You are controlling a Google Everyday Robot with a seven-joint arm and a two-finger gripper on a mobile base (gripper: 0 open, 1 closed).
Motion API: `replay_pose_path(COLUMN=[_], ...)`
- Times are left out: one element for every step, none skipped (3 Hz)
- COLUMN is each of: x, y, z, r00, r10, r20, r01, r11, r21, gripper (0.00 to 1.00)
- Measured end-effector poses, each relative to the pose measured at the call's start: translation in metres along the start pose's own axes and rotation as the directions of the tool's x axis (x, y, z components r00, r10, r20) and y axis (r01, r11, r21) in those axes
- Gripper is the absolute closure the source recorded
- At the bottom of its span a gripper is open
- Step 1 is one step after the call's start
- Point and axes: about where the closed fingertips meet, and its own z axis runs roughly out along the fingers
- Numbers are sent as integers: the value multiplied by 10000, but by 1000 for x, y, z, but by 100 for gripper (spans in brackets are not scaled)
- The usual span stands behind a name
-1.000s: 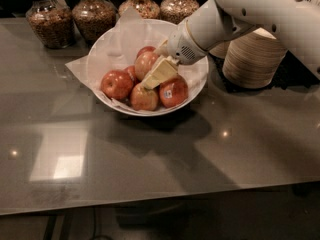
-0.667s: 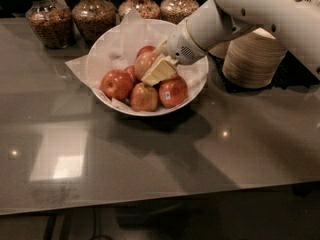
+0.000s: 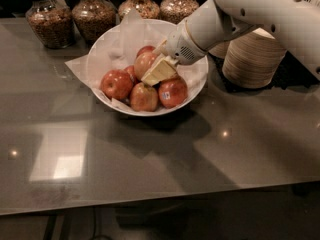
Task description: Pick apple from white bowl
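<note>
Little has moved since a second ago: the gripper (image 3: 158, 72) still sits low in the white bowl (image 3: 199, 79) on the desk (image 3: 150, 164), over the apple (image 3: 142, 64), a glossy, pale orange-red one, partly hidden beneath it. Whether it grips, I cannot tell.

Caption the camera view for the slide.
Robot gripper in the white bowl at the largest apple, other apples around it, jars behind.

Apple (image 3: 144, 62) was red, pale orange blush. White bowl (image 3: 96, 59) was plain. Gripper (image 3: 154, 67), cream, hung over bowl near table's (image 3: 150, 179) far edge. Table was grey. Sticker apple (image 3: 175, 88) was red, sticker white-blue.
</note>
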Motion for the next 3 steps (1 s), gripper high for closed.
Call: replay_pose_path(x=[-6,-18,-29], y=[0,-1,-2], z=[-5,-27,-64], r00=[9985,9862,9611], r10=[-13,-125,-312], r20=[545,1651,2745], r01=[23,171,366], r11=[9999,9995,9992], r21=[-172,-266,-147], gripper=[100,100,100])
